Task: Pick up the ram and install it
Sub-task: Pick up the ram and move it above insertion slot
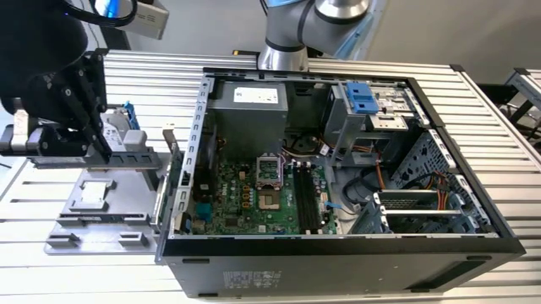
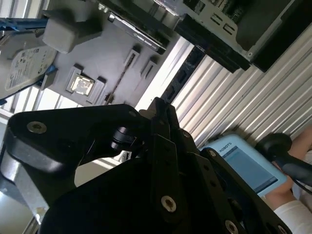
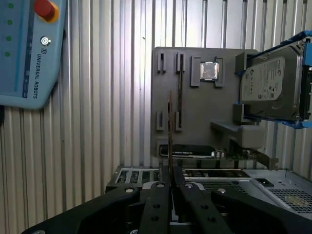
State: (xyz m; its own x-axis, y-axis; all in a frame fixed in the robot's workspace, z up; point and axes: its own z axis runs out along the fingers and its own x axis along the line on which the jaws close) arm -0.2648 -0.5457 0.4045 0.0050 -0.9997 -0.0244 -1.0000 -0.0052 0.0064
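Observation:
The ram (image 3: 169,127) appears edge-on as a thin dark stick in the first wrist view, standing out from between my fingers. My black gripper (image 3: 171,181) is shut on it. In the exterior view the gripper (image 1: 106,152) hangs at the exterior view's left of the open computer case (image 1: 338,250), above the grey parts tray (image 1: 85,218), with the ram (image 1: 131,158) lying level as a dark strip at its tip. The long black memory slots (image 1: 306,199) run across the green motherboard inside the case, well apart from the gripper.
On the tray (image 3: 195,109) rest a silver hard drive in a blue bracket (image 3: 273,87), a small square chip (image 3: 209,71) and a dark strip in a holder (image 3: 180,92). A blue teach pendant (image 3: 27,48) lies on the ribbed table, near a person's hand (image 2: 292,161).

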